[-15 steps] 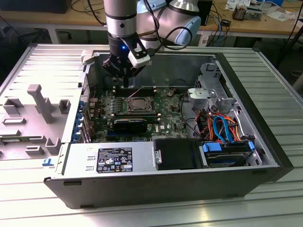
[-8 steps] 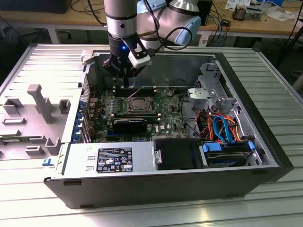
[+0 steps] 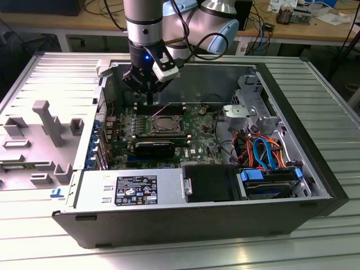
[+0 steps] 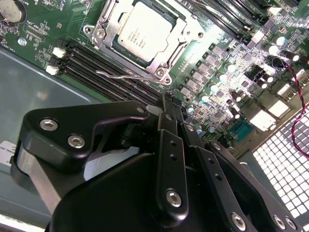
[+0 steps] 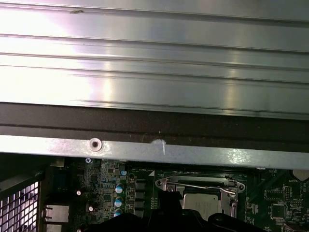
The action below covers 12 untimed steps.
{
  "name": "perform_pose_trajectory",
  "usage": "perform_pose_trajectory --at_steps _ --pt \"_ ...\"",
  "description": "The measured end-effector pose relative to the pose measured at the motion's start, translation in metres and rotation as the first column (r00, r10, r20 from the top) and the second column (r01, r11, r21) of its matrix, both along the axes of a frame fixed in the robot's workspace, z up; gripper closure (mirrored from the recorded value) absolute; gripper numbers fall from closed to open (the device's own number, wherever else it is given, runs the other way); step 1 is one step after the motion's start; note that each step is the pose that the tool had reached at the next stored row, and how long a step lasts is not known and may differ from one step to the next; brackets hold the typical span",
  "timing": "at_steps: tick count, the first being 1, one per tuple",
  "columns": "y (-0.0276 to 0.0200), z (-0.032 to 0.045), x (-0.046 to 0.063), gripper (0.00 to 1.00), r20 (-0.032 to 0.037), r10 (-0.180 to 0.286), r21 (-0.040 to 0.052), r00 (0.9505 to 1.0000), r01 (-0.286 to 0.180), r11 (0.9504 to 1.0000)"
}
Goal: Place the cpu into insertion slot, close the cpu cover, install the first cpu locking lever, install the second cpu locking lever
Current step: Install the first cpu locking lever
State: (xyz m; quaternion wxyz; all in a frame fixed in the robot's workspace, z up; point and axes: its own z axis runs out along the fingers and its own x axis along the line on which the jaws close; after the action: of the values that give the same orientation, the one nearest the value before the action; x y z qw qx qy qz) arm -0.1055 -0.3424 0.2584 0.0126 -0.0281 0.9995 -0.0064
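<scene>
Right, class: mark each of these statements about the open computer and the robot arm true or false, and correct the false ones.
1. The cpu lies in the insertion slot. True.
2. The gripper is carrying the cpu. False: the cpu lies in the slot on the board, apart from the gripper.
3. The cpu cover is down and frames the cpu. True.
4. A side panel shuts the computer case. False: the case is open, and the green circuit board shows inside it.
</scene>
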Motion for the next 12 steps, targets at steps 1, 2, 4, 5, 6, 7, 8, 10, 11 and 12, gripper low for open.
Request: perform_pose_trajectory --at_steps 1,2,4,5,6,7,8,10,11,12 --pt "0.0 0.0 0.0 0.89 0.0 0.0 0.0 1.0 0.0 1.0" --pt "0.0 0.0 0.0 0.89 0.0001 0.0 0.0 1.0 0.0 1.0" --pt "0.0 -0.001 0.0 0.89 0.0002 0.0 0.0003 1.0 0.0 1.0" --pt "0.0 -0.0017 0.0 0.89 0.0001 0.0 0.0 1.0 0.0 1.0" --pt "0.0 -0.0025 0.0 0.89 0.0001 0.0 0.0 1.0 0.0 1.0" --pt "-0.0001 -0.0039 -0.0001 0.89 0.0 -0.001 0.0 1.0 0.001 1.0" --pt "-0.0001 -0.0046 -0.0001 0.89 0.0001 -0.003 -0.0001 1.0 0.003 1.0" --pt "-0.0002 -0.0069 0.0021 0.89 0.0 -0.003 -0.0001 1.0 0.003 1.0" --pt "-0.0001 -0.008 0.0032 0.89 0.0 -0.007 -0.0001 1.0 0.007 1.0" --pt "-0.0001 -0.0084 0.004 0.89 0.0 -0.009 -0.0002 1.0 0.009 1.0"
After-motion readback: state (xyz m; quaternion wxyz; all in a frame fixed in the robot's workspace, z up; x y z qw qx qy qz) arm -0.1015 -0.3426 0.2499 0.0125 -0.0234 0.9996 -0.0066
